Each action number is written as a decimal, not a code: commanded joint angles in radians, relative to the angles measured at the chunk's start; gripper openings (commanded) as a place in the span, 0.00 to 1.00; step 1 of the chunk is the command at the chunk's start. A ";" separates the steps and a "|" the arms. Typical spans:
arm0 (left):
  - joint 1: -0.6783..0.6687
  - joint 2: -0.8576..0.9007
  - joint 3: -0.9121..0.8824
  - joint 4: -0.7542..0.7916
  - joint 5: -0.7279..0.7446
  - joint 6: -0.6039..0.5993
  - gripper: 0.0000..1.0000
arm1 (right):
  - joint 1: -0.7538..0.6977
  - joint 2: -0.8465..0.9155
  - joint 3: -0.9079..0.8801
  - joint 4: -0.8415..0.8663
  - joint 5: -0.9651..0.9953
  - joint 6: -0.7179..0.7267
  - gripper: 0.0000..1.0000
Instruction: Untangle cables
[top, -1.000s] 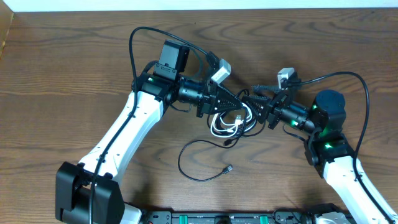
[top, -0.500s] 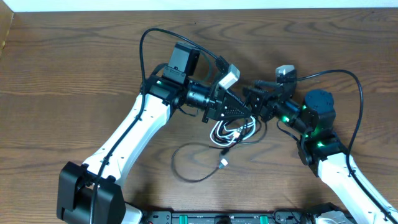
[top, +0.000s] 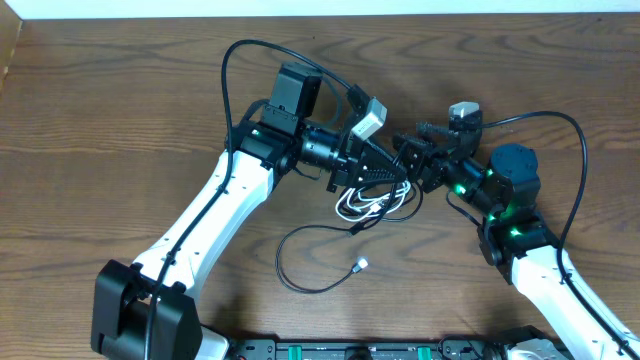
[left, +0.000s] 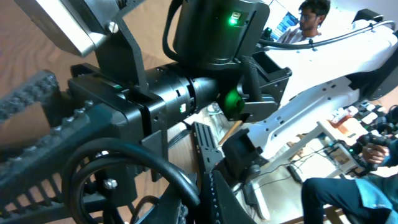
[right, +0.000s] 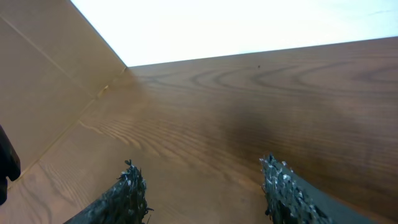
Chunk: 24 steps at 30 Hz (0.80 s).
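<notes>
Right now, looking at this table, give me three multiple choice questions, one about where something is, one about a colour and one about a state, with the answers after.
1. Where does the white cable lie?
A. At the table's far left edge.
B. Bunched near the middle of the table, where the arms meet.
C. Draped over an arm's base.

2. What colour is the wide loose loop of cable nearest the front edge?
A. Black.
B. Red.
C. Yellow.

3. How is the right gripper?
A. Shut on a plug.
B. Shut on nothing.
C. Open, nothing between its fingers.

Answers: B, the overhead view shows the white coils bunched mid-table; A, that loop reads dark against the wood; C, the right wrist view shows only bare wood between the spread fingers.
</notes>
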 joint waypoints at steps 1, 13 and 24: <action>0.002 -0.020 0.003 0.026 -0.009 0.003 0.08 | -0.006 0.002 0.005 -0.008 -0.034 -0.002 0.59; 0.002 -0.020 0.003 0.376 -0.044 -0.063 0.08 | -0.006 0.002 0.005 -0.288 -0.192 -0.002 0.63; 0.002 -0.020 0.003 0.437 -0.188 -0.268 0.08 | -0.050 -0.007 0.005 -0.242 -0.161 -0.103 0.56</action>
